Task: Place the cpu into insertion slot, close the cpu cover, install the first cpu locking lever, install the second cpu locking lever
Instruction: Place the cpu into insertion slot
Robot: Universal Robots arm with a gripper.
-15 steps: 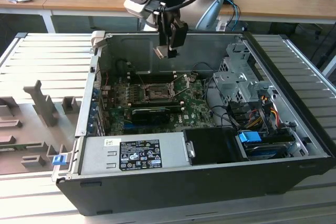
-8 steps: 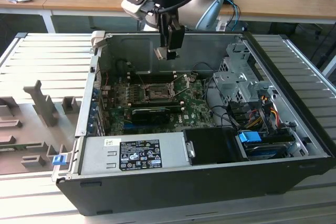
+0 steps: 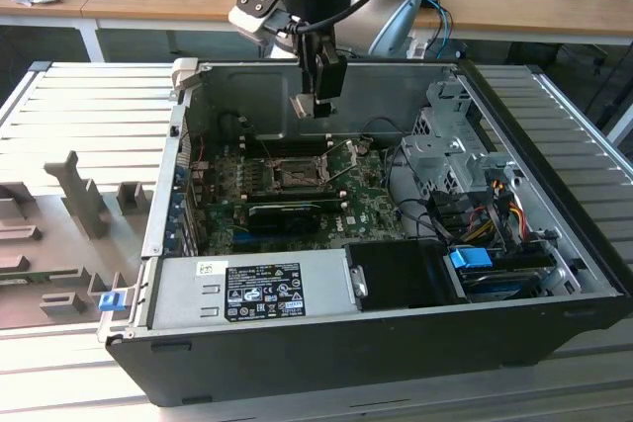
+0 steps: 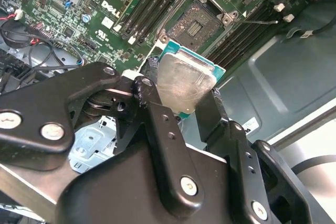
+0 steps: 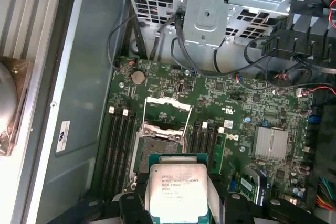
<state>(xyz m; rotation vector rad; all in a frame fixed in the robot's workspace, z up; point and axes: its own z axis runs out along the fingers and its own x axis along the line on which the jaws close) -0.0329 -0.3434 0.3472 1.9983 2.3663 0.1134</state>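
The cpu (image 4: pixel 185 80), tight in the claw (image 4: pixel 181 95), above the insertion slot (image 4: pixel 197 23); memory slots (image 4: pixel 149 6) alongside.

cpu (image 5: pixel 176 192) above insertion slot (image 5: pixel 157 144), apart

Dull silver metal cpu (image 4: pixel 184 85), matt black fingers (image 4: pixel 160 124), green circuit board (image 5: pixel 252 109), grey sheet-metal case (image 5: pixel 89 77)

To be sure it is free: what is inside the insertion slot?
The slot holds bare brownish contacts, no chip. The cpu, in the gripper, hides one edge in the first wrist view.
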